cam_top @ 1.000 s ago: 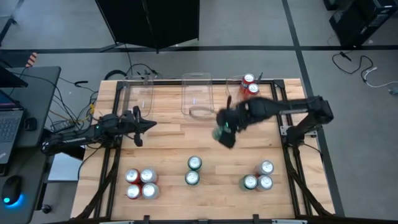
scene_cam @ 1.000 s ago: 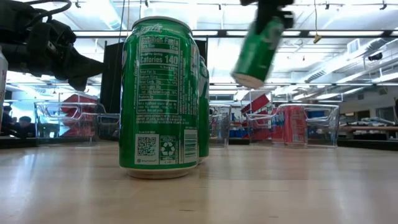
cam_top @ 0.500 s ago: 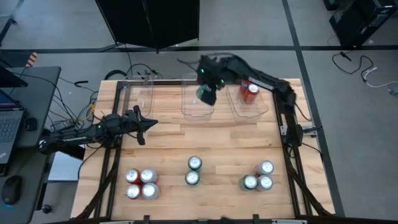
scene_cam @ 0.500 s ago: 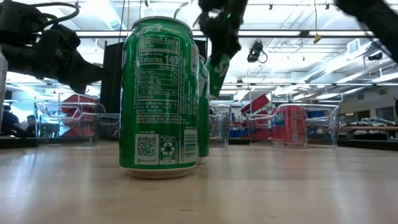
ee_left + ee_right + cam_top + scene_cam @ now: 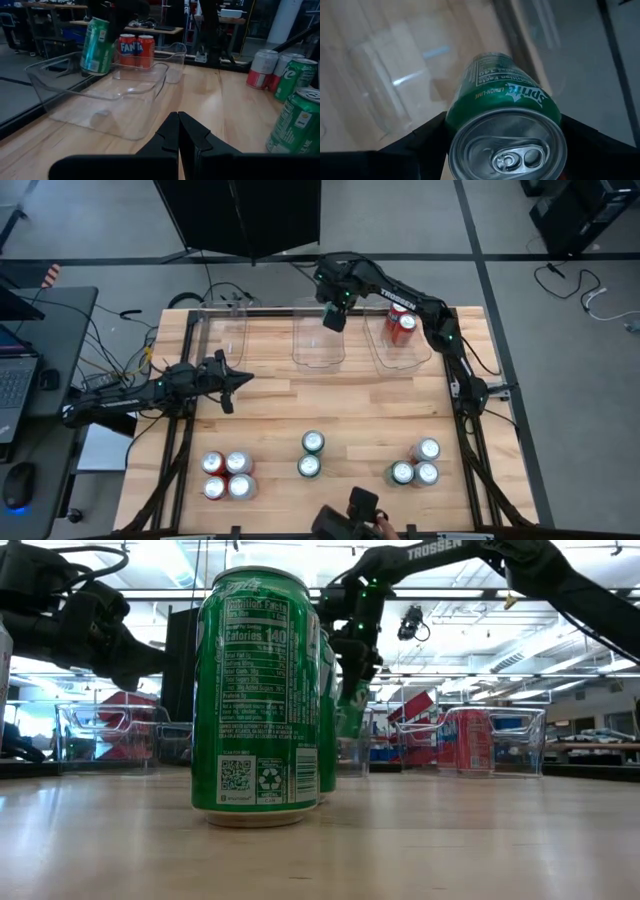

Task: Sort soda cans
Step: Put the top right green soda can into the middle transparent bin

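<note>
Your right end effector [image 5: 333,317] is clamped around a green can [image 5: 95,46], holding it tilted above the middle clear bin [image 5: 318,348]. Your left end effector [image 5: 232,381], fingers together, hovers over the bench [image 5: 330,405].

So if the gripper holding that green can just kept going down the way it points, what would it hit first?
Most likely the floor of the middle clear bin. The right gripper holds the green can above that bin's far end, pointing down into it, and the bin looks empty. Depth near its far wall is hard to judge.
</note>
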